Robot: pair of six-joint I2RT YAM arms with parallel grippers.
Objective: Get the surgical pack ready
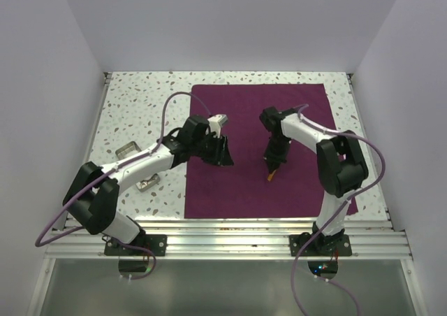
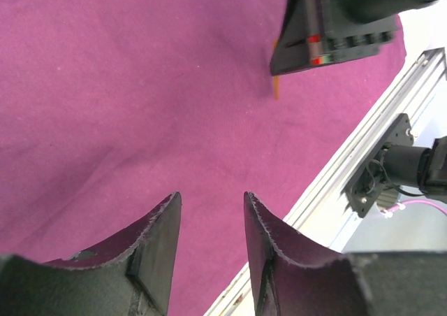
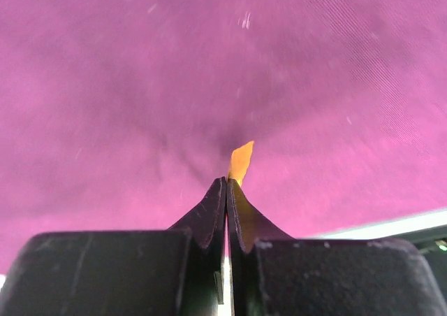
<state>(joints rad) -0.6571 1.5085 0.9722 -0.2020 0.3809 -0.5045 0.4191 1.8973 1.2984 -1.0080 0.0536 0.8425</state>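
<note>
The dark purple cloth (image 1: 241,187) lies spread flat on the speckled table; it also fills the left wrist view (image 2: 126,85) and the right wrist view (image 3: 126,71). My left gripper (image 1: 225,159) hovers over the cloth's left-middle part, open and empty (image 2: 211,198). My right gripper (image 1: 272,168) points down at the cloth's middle, shut on a small orange-brown tab (image 3: 240,162) whose tip touches the cloth; the tab also shows in the top view (image 1: 271,176). A small shiny steel tray (image 1: 128,149) sits on the table left of the cloth. Gauze, scissors and forceps are not seen.
The small steel tray (image 1: 148,184) lies on the table partly under my left forearm. The aluminium rail (image 1: 230,226) runs along the near edge. White walls close the table on the left, back and right.
</note>
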